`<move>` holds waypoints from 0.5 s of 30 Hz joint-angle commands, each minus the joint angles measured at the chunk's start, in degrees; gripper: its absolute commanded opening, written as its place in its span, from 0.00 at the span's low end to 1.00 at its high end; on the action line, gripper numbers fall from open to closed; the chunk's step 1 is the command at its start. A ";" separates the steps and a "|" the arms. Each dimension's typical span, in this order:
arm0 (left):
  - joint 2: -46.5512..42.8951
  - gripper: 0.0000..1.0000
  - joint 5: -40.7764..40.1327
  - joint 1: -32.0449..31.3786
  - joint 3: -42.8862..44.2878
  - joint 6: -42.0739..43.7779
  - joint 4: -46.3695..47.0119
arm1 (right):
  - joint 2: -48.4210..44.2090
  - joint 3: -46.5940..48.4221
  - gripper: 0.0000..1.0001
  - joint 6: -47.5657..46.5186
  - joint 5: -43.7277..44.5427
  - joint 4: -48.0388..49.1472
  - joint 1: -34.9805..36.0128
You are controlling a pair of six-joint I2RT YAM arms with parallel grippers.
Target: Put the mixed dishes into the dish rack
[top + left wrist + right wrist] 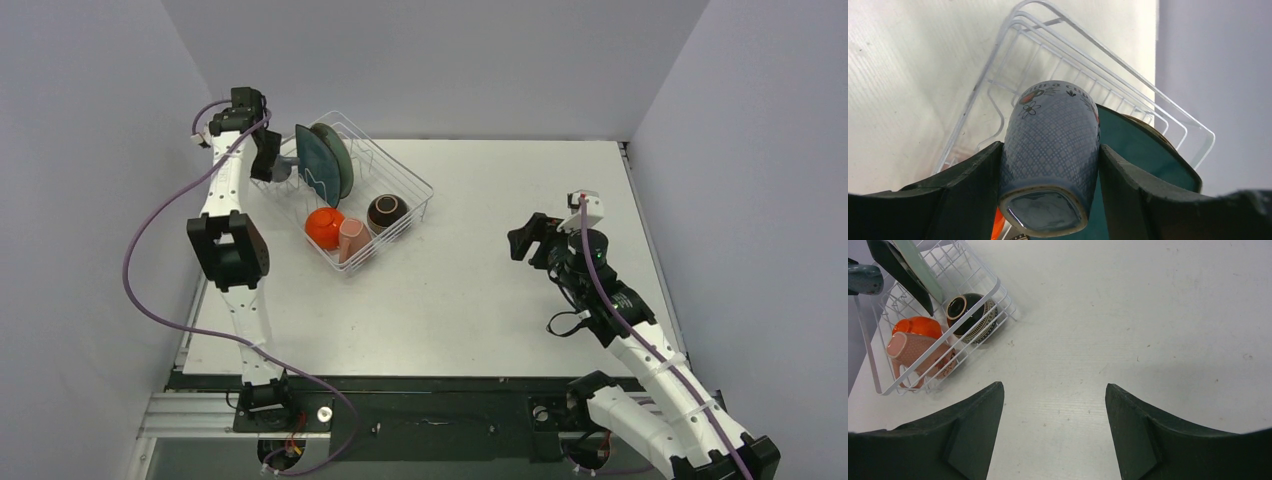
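My left gripper (1050, 150) is shut on the grey-blue mug (1053, 140), one finger on each side, its base toward the camera. It hangs over the far-left end of the white wire dish rack (418, 184), beside the dark-teal square plate (313, 165) and the round pale-teal plate (338, 158), both standing on edge. At the rack's near end lie the orange-red bowl (324, 226), the pink mug (352, 240) and the brown bowl (387, 212). My right gripper (1053, 387) is open above bare table, far right of the rack.
The rack (993, 295) stands at the table's far left, close to the left wall. The left arm's forearm (228, 250) reaches along the table's left edge. Walls close in the table on three sides.
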 commanded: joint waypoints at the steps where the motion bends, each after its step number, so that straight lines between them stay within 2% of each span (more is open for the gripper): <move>1: 0.03 0.00 -5.33 -0.05 2.99 -8.86 -2.34 | 0.75 2.49 0.70 0.98 -2.47 2.08 -1.43; 15: 5.60 0.00 -8.06 0.27 4.72 -13.91 -0.12 | 2.17 2.46 0.69 1.83 -4.51 3.13 -3.29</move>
